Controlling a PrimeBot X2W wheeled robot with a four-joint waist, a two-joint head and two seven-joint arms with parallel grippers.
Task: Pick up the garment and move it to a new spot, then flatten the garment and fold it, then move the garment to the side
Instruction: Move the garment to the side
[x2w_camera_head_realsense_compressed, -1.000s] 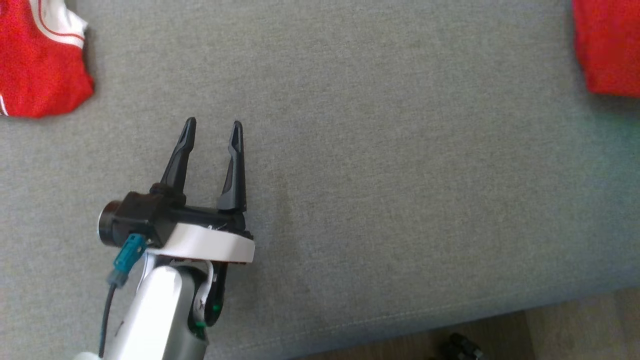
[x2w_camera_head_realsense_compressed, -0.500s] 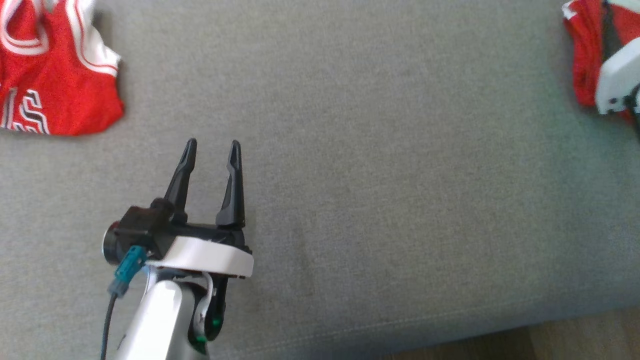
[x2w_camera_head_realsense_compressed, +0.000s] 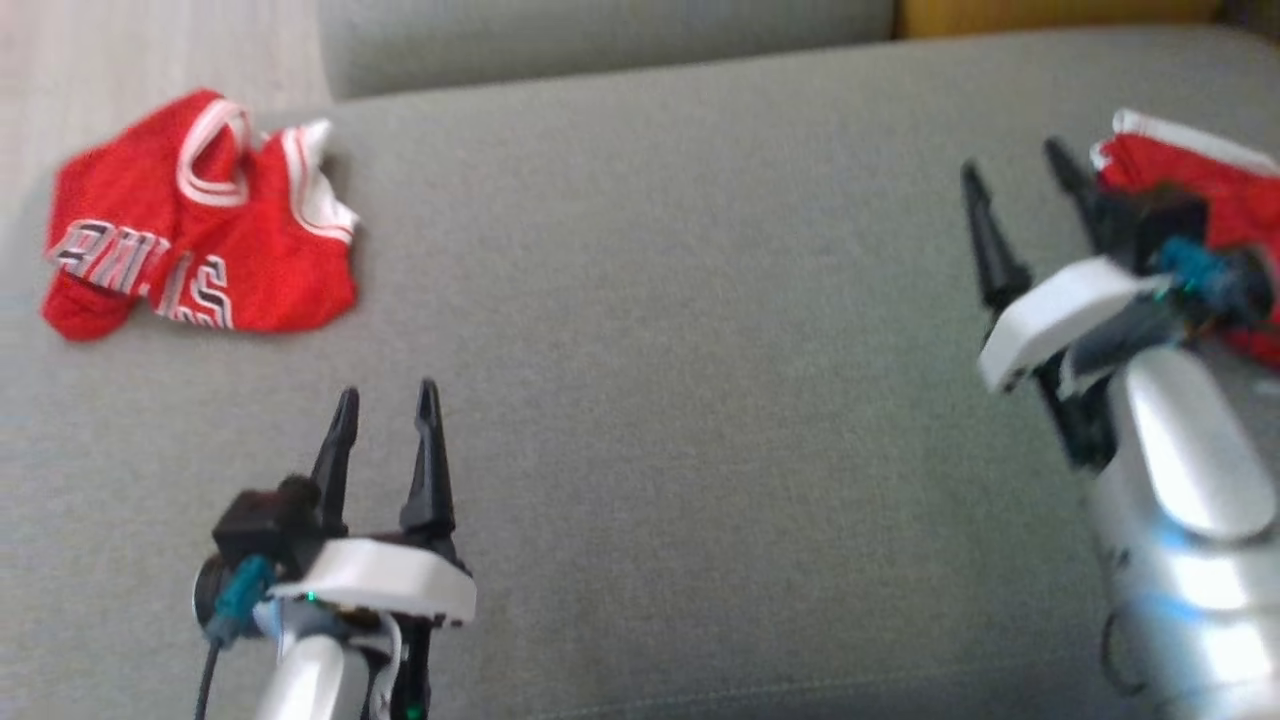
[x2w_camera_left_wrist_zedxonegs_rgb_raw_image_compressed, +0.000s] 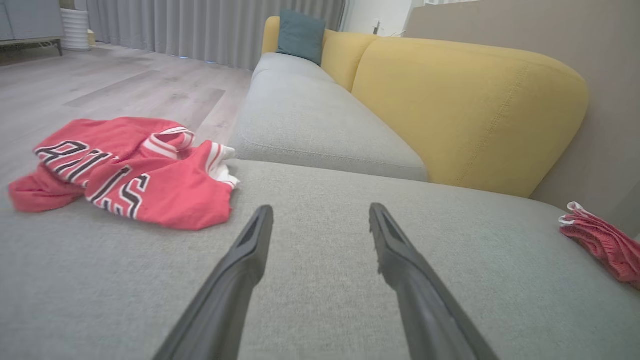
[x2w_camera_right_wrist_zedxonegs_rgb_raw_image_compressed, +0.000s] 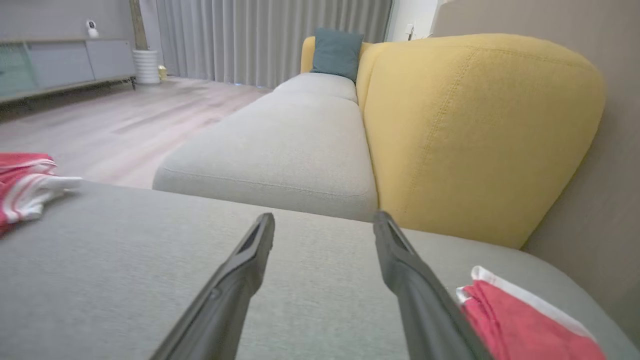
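Head view: the red jersey (x2w_camera_head_realsense_compressed: 200, 240) lies crumpled on the grey sofa seat (x2w_camera_head_realsense_compressed: 700, 350), at the far left. It is well apart from the left claw (x2w_camera_head_realsense_compressed: 387, 390), which hangs over the near left of the seat with its two dark fingers apart and nothing between them, pointing away from the robot. The jersey sits farther off and to the left of those fingertips. The right claw (x2w_camera_head_realsense_compressed: 1010, 158) is at the right, fingers likewise spread and empty. Just behind it and to its right lies a second red garment (x2w_camera_head_realsense_compressed: 1190, 170) with a white hem. This view does not show whether the claw touches that garment.

The jersey has white-and-red striped trim at the neck and armholes. Across it run black letters outlined in white. The last ones look like "LLS", and the middle of the word is broken by a fold. The second garment shows no writing.

The jersey rests close to the seat's left edge, with pale wooden floor (x2w_camera_left_wrist_zedxonegs_rgb_raw_image_compressed: 125, 85) beyond it. A seam at the far side separates this seat from another grey cushion (x2w_camera_left_wrist_zedxonegs_rgb_raw_image_compressed: 310, 115). In the left wrist view, a yellow backrest (x2w_camera_left_wrist_zedxonegs_rgb_raw_image_compressed: 470, 100) rises at the far right. The second garment lies near the seat's right end. Between the two garments, the middle of the seat is a broad bare stretch of grey fabric.
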